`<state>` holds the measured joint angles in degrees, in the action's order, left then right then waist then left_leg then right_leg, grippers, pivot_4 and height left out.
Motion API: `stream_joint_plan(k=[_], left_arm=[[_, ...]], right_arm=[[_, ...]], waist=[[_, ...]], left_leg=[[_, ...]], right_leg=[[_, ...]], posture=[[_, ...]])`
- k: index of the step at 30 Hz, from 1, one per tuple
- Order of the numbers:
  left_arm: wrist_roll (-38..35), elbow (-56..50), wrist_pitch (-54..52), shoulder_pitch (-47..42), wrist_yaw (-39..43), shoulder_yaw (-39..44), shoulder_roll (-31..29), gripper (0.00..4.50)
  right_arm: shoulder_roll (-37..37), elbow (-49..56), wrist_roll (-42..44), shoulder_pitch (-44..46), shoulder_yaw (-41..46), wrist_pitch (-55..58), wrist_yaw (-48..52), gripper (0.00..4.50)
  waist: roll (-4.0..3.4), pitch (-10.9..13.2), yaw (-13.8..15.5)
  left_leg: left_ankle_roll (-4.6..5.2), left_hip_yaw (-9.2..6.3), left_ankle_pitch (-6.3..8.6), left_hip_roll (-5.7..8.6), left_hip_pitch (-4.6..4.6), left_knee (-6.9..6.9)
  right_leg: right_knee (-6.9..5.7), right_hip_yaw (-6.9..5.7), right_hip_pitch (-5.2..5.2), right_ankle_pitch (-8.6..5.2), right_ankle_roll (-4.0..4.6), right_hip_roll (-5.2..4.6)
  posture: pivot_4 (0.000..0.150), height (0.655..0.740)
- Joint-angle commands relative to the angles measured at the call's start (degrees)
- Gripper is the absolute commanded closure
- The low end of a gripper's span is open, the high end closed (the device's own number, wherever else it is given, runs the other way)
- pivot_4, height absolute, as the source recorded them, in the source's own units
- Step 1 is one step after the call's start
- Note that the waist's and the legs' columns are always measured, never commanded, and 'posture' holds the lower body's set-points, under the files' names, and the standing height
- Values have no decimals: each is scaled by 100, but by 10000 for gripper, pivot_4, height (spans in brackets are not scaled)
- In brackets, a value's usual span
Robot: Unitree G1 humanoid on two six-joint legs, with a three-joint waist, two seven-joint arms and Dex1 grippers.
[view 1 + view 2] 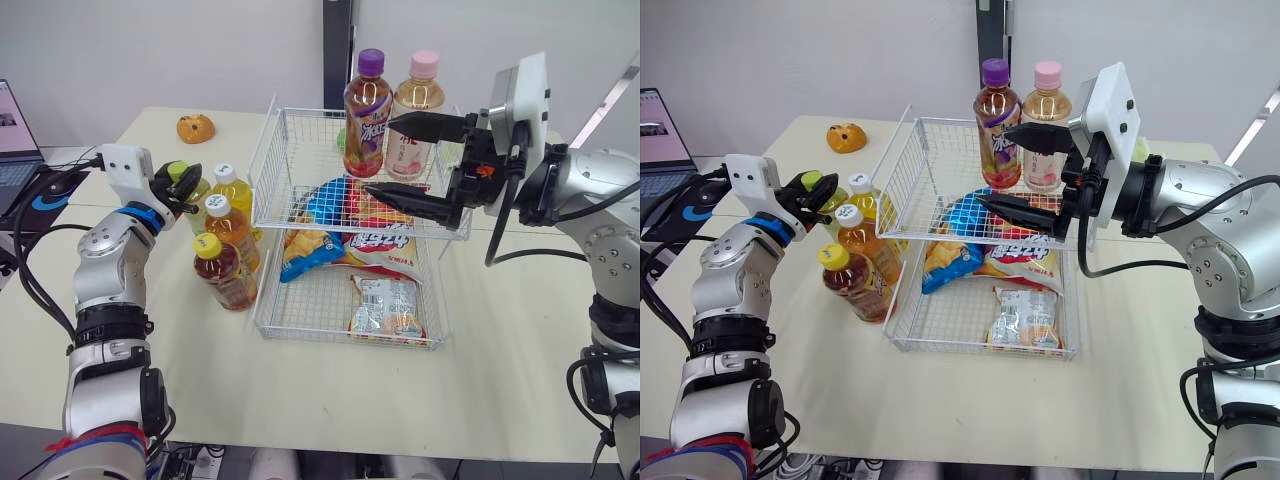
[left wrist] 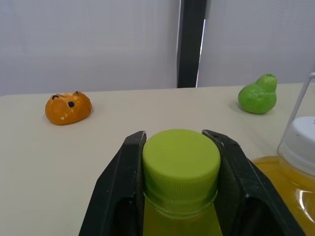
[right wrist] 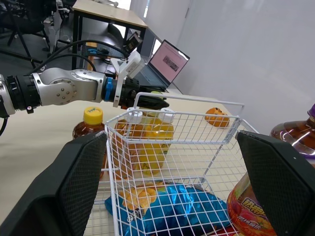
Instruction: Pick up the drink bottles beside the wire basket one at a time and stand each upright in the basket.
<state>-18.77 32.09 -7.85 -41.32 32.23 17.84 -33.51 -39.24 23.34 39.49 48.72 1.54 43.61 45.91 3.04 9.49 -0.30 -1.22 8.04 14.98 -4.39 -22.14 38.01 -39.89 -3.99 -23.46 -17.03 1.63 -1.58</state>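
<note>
Your left pincer [image 1: 186, 181] squeezes the cap of the green-capped bottle [image 2: 181, 167] on the pale tabletop [image 1: 500, 340], other bottles [image 1: 228, 255] just beside it. Your right pincer [image 1: 378, 153] is wide open over the wire basket [image 1: 268, 160]. A white wall [image 1: 150, 50] stands behind.

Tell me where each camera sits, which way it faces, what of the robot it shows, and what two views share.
Left eye: on the head, facing forward and down at the table; both arms, left gripper on the green-cap bottle, right gripper open at the basket.
Right eye: beside it; same scene and arms.
Left wrist: along its fingers clamping that bottle, toward a toy and pear.
Right wrist: along its open fingers, across the basket toward the left arm and laptop.
Shared: the toy, in left wrist and eye views.
</note>
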Motion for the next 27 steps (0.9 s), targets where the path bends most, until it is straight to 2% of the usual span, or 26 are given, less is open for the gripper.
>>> stream_joint_plan(k=[1, 6, 9, 13, 16, 22, 27], left_arm=[[-45, -115, 61, -72, 104, 69, -118, 31290], [-397, -704, -510, -289, 560, 254, -683, 31290], [-627, -921, -1121, -673, 1150, 229, -1354, 31290], [-878, -888, -1845, -1445, 1889, 135, -2152, 31290], [-960, -609, -2409, -2495, 2298, -116, -2497, 31290], [-503, 382, -2495, -4768, 2705, -847, -2234, 31290], [-312, 1235, -2448, -5862, 2873, -1077, -1549, 31290]], right_arm=[[-42, 42, -6, 126, 195, -129, -27, 0], [-34, -68, -33, 153, 204, -195, -27, 0], [-10, -175, -13, 163, 231, -238, -3, 0], [36, -233, -111, 141, 201, -385, -48, 0], [79, -233, -138, 117, 187, -455, -86, 0], [137, -200, -218, 82, 208, -516, -204, 0], [92, 22, -193, -27, 303, -422, -378, 0]], waist=[[0, 0, -1], [4, 2, -31], [8, 5, -59], [12, 8, -56], [11, 9, -52], [10, 10, 7], [5, 13, 11]], left_leg=[[0, 0, 0, 0, 0, 0], [0, 0, 0, -2, -9, 0], [-8, -2, -6, -7, -75, 11], [-12, -5, -7, -8, -88, 7], [-11, -1, -6, -4, -88, 6], [-10, -4, -6, 0, -83, 14], [-10, -2, -6, 0, -83, 14]], right_leg=[[0, 0, 0, 0, 0, 0], [0, -1, -8, 0, 0, 1], [-10, -2, -71, 1, 1, 9], [0, -7, -81, 1, 1, 11], [5, -2, -80, 0, 0, 10], [-4, 0, -75, -1, -2, 12], [-5, 3, -77, -1, -3, 13]], posture=[[1500, 7400], [1500, 7400], [1500, 7400], [1500, 7400], [1500, 7400], [1500, 7400], [1500, 7400]])
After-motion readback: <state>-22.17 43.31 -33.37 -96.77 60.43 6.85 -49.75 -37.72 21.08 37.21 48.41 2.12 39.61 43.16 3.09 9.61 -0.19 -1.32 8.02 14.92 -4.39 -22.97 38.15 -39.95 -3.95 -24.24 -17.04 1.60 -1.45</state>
